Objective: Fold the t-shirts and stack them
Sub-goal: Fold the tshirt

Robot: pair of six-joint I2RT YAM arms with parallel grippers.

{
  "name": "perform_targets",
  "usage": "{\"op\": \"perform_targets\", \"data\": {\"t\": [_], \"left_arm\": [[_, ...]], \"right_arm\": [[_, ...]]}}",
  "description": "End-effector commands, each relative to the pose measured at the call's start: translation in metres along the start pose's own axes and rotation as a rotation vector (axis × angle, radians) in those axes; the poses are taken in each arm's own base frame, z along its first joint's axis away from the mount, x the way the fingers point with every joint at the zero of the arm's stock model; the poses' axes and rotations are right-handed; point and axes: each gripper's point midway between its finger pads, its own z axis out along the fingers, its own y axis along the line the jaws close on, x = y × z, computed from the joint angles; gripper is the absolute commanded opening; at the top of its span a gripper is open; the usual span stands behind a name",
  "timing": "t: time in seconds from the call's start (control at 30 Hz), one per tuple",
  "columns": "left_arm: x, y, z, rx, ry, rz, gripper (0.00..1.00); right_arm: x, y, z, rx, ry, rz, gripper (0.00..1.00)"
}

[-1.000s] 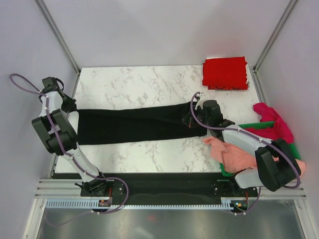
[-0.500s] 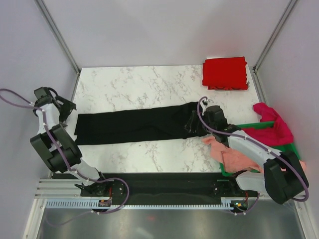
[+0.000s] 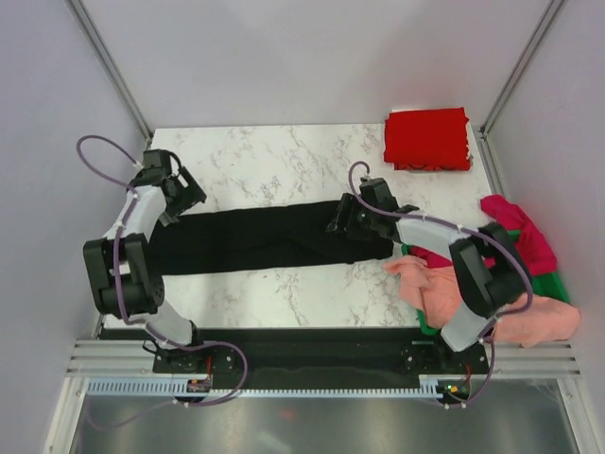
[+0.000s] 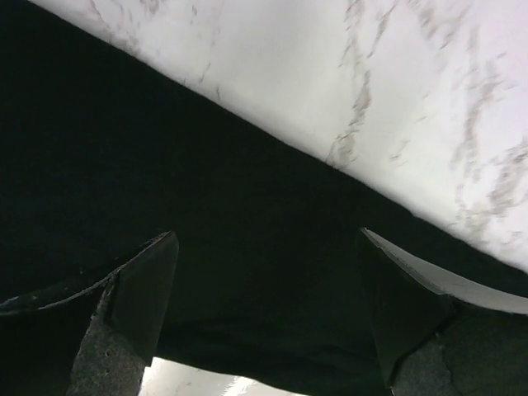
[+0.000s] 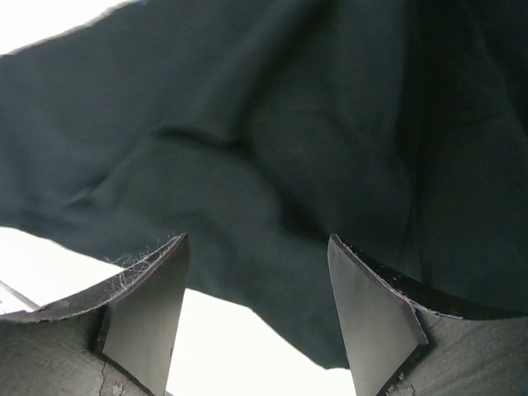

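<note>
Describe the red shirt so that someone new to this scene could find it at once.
Start at the marble table and go to its far right corner. The red shirt lies there as a neat folded square. Nothing else is squared off: the black shirt stretches in a long band across the middle, while the pink shirt and magenta shirt are heaped at the right edge.

Green bin (image 3: 560, 286): mostly hidden under salmon-pink t-shirt (image 3: 529, 322), magenta t-shirt (image 3: 518, 225) and right arm (image 3: 477, 270); only slivers show. Black t-shirt (image 3: 265, 236): left end partly covered by left arm (image 3: 118, 270) from above; both wrist views cut it off at frame edges, full outline not readable there
</note>
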Motion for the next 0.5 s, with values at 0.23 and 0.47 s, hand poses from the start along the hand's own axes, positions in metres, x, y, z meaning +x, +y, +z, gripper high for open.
{"op": "perform_targets", "data": {"t": [0.23,0.47], "left_arm": [[0.077,0.018,0.047,-0.054,0.33,0.137,0.95],[0.139,-0.019,0.033,0.103,0.507,0.032,0.92]], "right_arm": [[-0.028,-0.044,0.091,0.173,0.119,0.189,0.77],[-0.149,0.056,0.208,-0.184,0.021,0.238,0.77]]}}
